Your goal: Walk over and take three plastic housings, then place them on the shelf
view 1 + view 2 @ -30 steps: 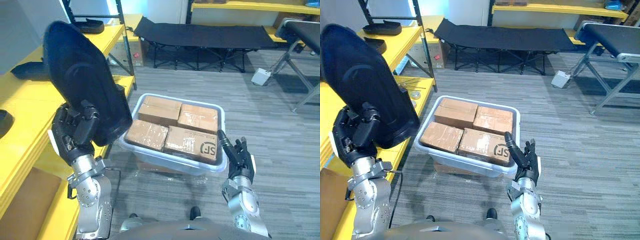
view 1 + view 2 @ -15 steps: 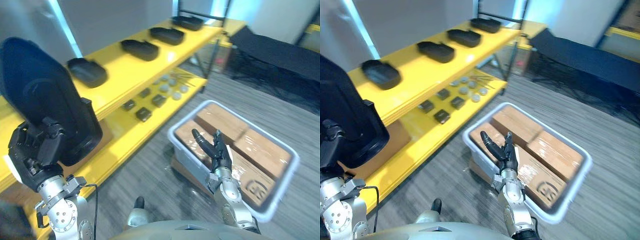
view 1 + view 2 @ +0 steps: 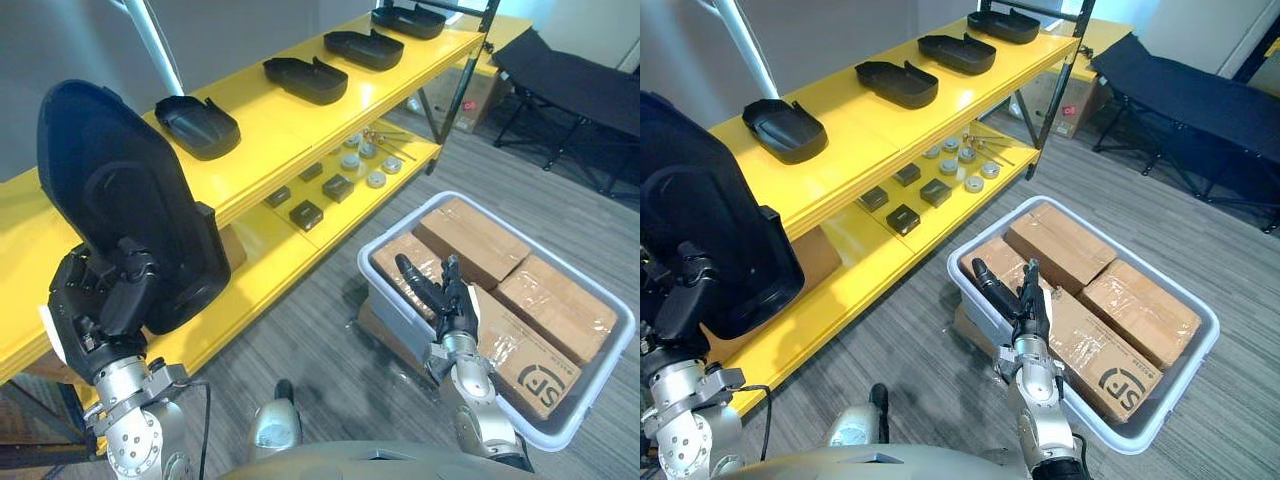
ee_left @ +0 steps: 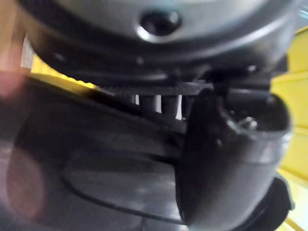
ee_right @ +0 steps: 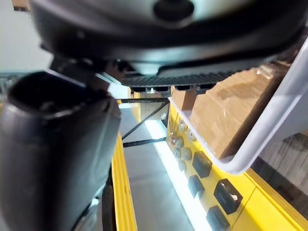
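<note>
Left robot hand (image 3: 105,305) is clamping the lower end of a big black plastic housing (image 3: 125,200), fingers and thumb curling round its edge. The left wrist view is too close and dark to show the contact clearly, so the grip is probably on the rim. The housing is standing in front of the near end of the yellow shelf (image 3: 265,115), level with the top board and not touching it.

Right robot hand (image 3: 445,300) is hanging with fingers straight and apart, holding nothing. It is sitting out from the shelf's lower board, over the grey bin (image 3: 995,230) of cardboard boxes (image 3: 475,235).

Progress: four black housings are already lying in a row along the shelf's top board, nearest one (image 3: 197,125), then (image 3: 318,78), (image 3: 375,47) and (image 3: 420,18). I am judging the carried one as picked but not yet placed. What is left is lowering it onto the bare board near the nearest housing and letting go.

Orientation: the carried housing's long axis is running close to upright, leaning slightly, with the rounded end up and the broad face turned toward the head camera. The shelved ones are lying flat, long axes roughly across the board. Small black blocks (image 3: 306,214) and round metal parts (image 3: 350,160) are sitting on the shelf's lower board.
</note>
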